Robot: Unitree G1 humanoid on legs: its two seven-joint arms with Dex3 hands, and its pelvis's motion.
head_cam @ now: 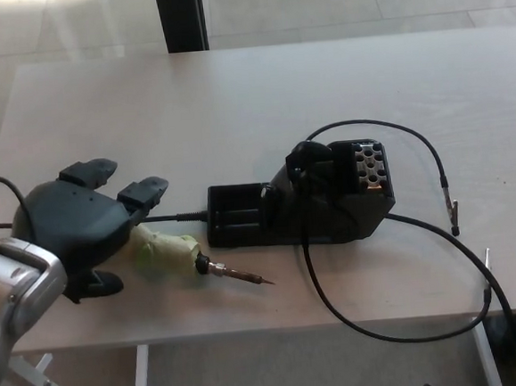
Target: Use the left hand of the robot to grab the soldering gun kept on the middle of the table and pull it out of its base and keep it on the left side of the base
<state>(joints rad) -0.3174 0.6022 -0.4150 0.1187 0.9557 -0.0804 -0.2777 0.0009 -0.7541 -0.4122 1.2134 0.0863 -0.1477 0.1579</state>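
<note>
- The soldering gun [178,256] lies flat on the table [233,105], out of its base [303,203] and just to the base's left.
- Its pale green-wrapped handle sits partly under the left hand [82,226]; the metal tip points right, toward the front of the base, without touching it.
- The left hand hovers over the handle's rear with its fingers [142,193] spread apart and lifted off the gun; it holds nothing. The thumb shows low at the hand's near side, resting close to the table.
- The base is a black unit in the middle of the table. Its left part is an open, shallow tray, and nothing can be seen lying in it.
- The raised right part of the base carries a block of round sockets [369,164]; one near the lower right shows an orange-brown insert, the others look dark.
- A black cable [166,219] runs from behind the hand to the base's left end.
- Another black cable [385,326] loops off the front edge of the table and back up on the right.
- The right hand does not show.
</note>
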